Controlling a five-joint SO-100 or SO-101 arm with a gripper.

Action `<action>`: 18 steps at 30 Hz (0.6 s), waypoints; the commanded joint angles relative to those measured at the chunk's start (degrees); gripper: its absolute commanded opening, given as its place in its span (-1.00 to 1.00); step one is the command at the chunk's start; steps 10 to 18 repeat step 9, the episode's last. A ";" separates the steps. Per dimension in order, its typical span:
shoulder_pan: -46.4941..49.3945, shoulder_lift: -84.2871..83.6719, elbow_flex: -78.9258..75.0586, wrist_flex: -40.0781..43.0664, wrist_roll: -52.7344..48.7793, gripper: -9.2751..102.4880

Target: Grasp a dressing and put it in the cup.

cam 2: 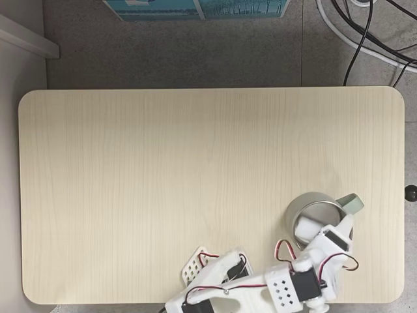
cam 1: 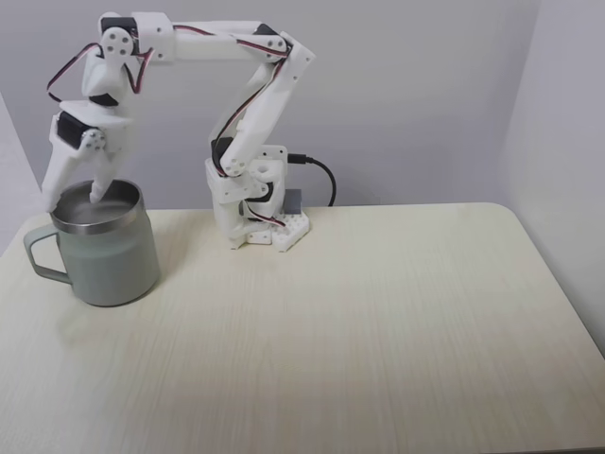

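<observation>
The squat grey-green cup (cam 1: 109, 260) stands at the left end of the table in a fixed view, handle pointing left. In the fixed view from above, the cup (cam 2: 317, 195) is near the bottom right, and the white shape seen in its mouth is one of my gripper's fingers. My white gripper (cam 1: 74, 200) hangs directly over the cup's mouth, open, with its fingertips at rim height and nothing between them. From above, the gripper (cam 2: 333, 228) covers part of the cup's opening.
The arm's base (cam 1: 260, 213) stands at the table's back edge with a black cable (cam 1: 326, 180) running from it. The pale wood table (cam 1: 378, 312) stretches bare to the right. Cables (cam 2: 365, 32) and a blue box (cam 2: 195, 8) lie on the floor beyond the table.
</observation>
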 commanded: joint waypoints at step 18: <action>-2.29 -5.10 -5.27 -2.37 -0.70 -0.40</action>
